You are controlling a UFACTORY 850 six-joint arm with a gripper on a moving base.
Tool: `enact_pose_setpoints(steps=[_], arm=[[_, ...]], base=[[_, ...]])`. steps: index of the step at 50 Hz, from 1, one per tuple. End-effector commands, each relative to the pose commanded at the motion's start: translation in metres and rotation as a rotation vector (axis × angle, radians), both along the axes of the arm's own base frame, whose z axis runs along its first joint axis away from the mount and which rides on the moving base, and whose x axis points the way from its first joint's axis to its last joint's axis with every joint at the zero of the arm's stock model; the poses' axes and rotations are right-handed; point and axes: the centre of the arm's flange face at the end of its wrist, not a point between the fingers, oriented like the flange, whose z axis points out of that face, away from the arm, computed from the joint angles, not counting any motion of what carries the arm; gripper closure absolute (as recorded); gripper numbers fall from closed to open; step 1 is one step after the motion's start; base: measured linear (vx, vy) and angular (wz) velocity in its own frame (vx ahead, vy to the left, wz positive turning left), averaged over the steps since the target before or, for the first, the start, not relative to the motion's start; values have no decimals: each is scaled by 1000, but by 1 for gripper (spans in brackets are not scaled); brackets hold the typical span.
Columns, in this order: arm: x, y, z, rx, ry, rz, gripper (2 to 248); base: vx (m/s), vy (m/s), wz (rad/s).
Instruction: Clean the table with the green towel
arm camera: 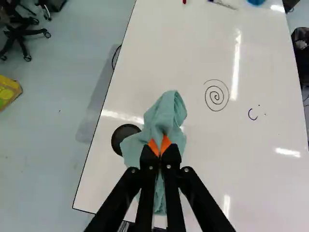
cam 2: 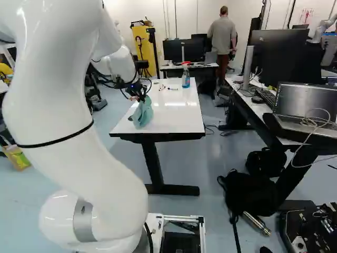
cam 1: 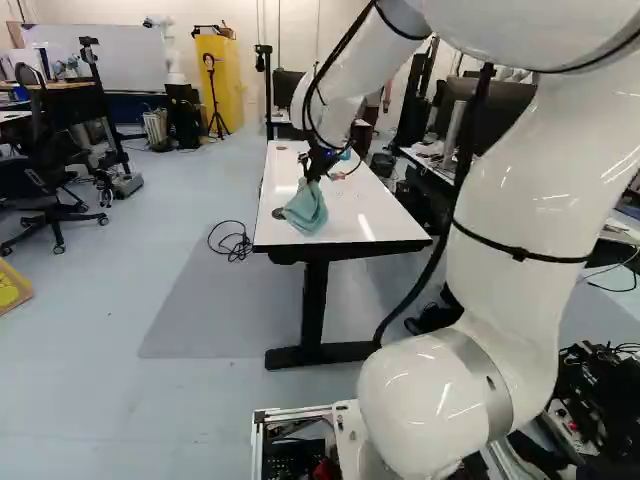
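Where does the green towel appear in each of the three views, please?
Left base view: the green towel is near the middle, over the table's near end.
Right base view: left of the middle, over that same end.
Wrist view: between the gripper's fingers, beside a dark round spot.
Shared landmark: the white table.
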Motion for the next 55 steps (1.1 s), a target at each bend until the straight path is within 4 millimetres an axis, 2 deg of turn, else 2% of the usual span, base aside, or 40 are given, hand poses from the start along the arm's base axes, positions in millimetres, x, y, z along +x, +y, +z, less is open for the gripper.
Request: enact_pose_setpoints(steps=[55], arm=[[-2,-95,2,0,-3,-179,226]], base=[[0,0,0]])
